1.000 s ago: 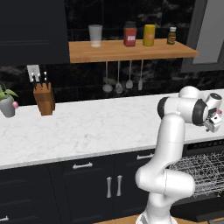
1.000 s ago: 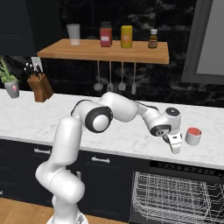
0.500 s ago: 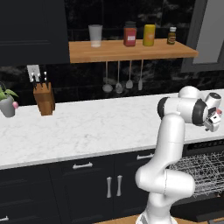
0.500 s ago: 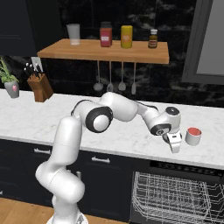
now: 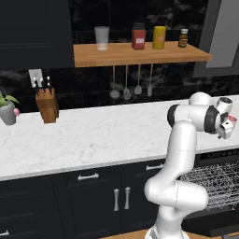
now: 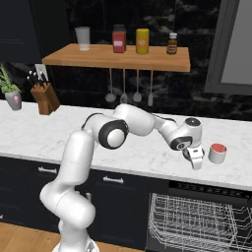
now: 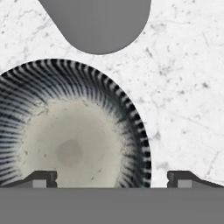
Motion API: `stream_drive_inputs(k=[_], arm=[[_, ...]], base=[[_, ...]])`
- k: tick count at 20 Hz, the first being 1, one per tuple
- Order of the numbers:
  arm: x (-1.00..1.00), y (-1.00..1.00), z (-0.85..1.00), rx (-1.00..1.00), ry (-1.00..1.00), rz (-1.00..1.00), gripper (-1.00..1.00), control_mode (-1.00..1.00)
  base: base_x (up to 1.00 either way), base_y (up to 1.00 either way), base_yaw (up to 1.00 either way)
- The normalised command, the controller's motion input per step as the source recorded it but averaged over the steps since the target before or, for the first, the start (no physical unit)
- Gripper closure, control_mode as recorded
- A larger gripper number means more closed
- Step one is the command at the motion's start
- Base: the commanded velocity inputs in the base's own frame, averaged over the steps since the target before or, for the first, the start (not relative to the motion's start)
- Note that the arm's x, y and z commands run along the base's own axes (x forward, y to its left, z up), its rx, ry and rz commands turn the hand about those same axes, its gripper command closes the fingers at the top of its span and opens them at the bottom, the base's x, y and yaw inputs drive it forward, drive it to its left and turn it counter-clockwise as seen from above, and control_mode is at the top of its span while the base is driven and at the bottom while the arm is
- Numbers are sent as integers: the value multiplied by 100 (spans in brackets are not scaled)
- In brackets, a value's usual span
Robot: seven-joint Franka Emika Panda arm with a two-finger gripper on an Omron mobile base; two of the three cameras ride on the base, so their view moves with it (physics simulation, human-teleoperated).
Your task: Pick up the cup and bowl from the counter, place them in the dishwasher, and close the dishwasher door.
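Note:
In the hand view, the bowl (image 7: 74, 144), beige inside with a dark striped rim, lies on the white marble counter (image 7: 183, 87). My gripper (image 7: 113, 179) hangs open over its right rim, with one fingertip (image 7: 43, 178) above the bowl's inside and the other over bare counter. From the right base view the gripper (image 6: 195, 158) points down at the counter (image 6: 49, 133), just left of the small white cup (image 6: 217, 153) with its red inside. The dishwasher stands open below, its wire rack (image 6: 197, 221) pulled out. My hand (image 5: 227, 128) shows above the rack (image 5: 214, 186).
A knife block (image 5: 47, 104) and a potted plant (image 5: 8, 112) stand at the counter's far left. A wooden shelf (image 5: 140, 52) above carries a tumbler and jars, with utensils (image 5: 126, 91) hanging beneath. Dark cabinets (image 5: 120, 198) with silver handles run under the counter.

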Motion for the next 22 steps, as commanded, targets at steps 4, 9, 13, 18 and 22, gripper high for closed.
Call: stream_drive_inputs(k=[4,9,13,18,22], arm=[[0,0,0,0,0,0,100,-100],[0,0,0,0,0,0,100,-100],[0,0,0,0,0,0,100,-100],[0,0,0,0,0,0,100,-100],[-31,4,5,0,-7,2,100,-100]], base=[[0,0,0],[0,0,0],[0,0,0],[0,0,0],[0,0,0]])
